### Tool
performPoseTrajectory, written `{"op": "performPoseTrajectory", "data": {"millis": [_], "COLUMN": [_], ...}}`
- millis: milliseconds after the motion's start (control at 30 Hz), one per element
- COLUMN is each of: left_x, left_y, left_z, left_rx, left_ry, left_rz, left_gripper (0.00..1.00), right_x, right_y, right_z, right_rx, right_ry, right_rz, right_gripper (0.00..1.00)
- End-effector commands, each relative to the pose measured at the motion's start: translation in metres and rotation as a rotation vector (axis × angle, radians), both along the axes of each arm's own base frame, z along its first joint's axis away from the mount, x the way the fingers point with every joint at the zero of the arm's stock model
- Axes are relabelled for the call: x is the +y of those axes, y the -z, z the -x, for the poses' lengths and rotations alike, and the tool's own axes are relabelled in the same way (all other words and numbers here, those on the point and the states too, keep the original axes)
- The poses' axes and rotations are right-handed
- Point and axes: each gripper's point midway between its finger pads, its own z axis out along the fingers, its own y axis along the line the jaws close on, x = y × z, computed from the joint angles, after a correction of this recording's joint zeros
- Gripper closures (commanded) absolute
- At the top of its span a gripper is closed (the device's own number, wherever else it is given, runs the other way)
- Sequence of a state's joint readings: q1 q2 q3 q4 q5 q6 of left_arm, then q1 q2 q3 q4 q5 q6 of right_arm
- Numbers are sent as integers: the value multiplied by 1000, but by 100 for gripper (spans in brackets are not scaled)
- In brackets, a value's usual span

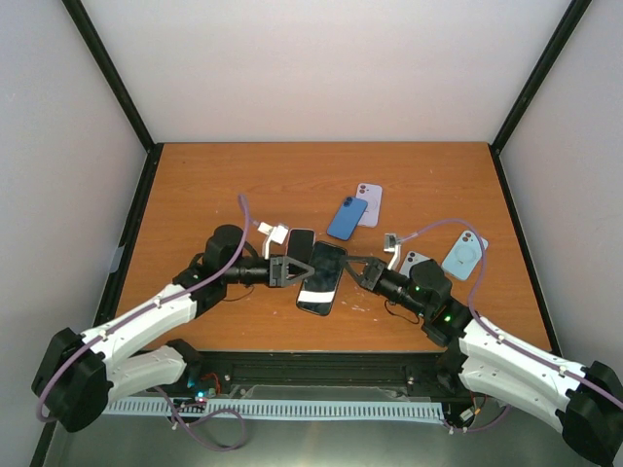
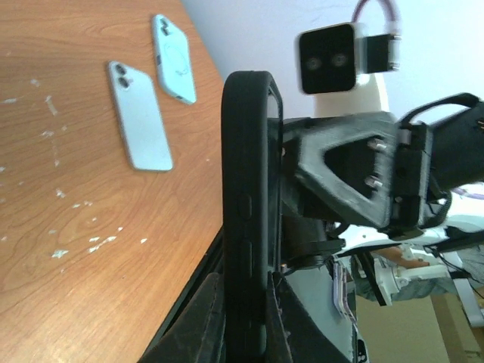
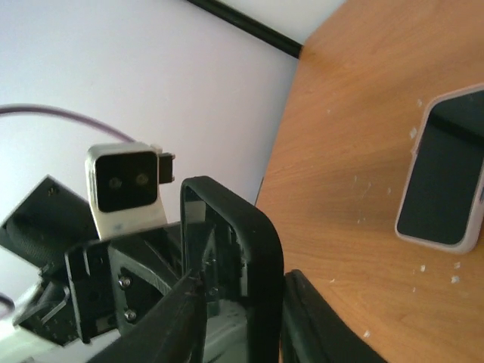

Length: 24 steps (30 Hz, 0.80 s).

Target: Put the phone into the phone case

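Observation:
A black phone case (image 1: 321, 277) with a glossy dark face hangs well above the table's middle, held by my left gripper. My left gripper (image 1: 300, 271) is shut on its left long edge. My right gripper (image 1: 352, 269) is letting go of its right long edge. In the left wrist view the case (image 2: 246, 189) stands edge-on between my left gripper (image 2: 246, 283) fingers. In the right wrist view the case's rounded corner (image 3: 242, 227) sits between my right gripper (image 3: 242, 283) fingers. I cannot tell whether a phone fills the case. A dark-screened phone with a pale rim (image 1: 301, 243) lies just behind it, and also shows in the right wrist view (image 3: 446, 181).
A blue phone (image 1: 347, 218) and a lavender phone (image 1: 367, 202) lie behind the middle. Two light blue phones (image 1: 465, 255) (image 1: 417, 261) lie at the right, beside my right arm; both show in the left wrist view (image 2: 140, 117) (image 2: 174, 57). The table's front edge (image 1: 321, 352) is below the case.

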State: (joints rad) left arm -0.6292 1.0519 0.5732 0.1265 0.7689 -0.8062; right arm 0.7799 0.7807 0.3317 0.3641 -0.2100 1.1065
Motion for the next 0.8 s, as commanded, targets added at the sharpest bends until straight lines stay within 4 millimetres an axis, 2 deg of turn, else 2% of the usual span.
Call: {"op": "performPoseTrajectory", "data": {"millis": [0,167,333,467,667,767], "left_x": [1,11,53,90,154,171], "left_y": [8,11,24,39,78,93], "left_z": [-20,-43,-79,-106,-143,-157], "left_rx": [-8,-4,62,104,187,231], "left_ry": [-78,-140,-262,-360,-536,-572], "left_rz": [-74,-135,-153,-191,-327,-338], "left_gripper": [100,100,100,100,100,100], "right_x": [-4,-18,-39,-50,-59,-58], "right_y": [-3,10,24,35,39,35], "right_z": [-2,0,1,4,7,8], "right_rx": [-2,22,55,80,82,59], "right_ry": [26,75,144,169,181,172], "right_rz": [11,88,206,282,338,338], "right_gripper": [63,29,8,0,0,0]}}
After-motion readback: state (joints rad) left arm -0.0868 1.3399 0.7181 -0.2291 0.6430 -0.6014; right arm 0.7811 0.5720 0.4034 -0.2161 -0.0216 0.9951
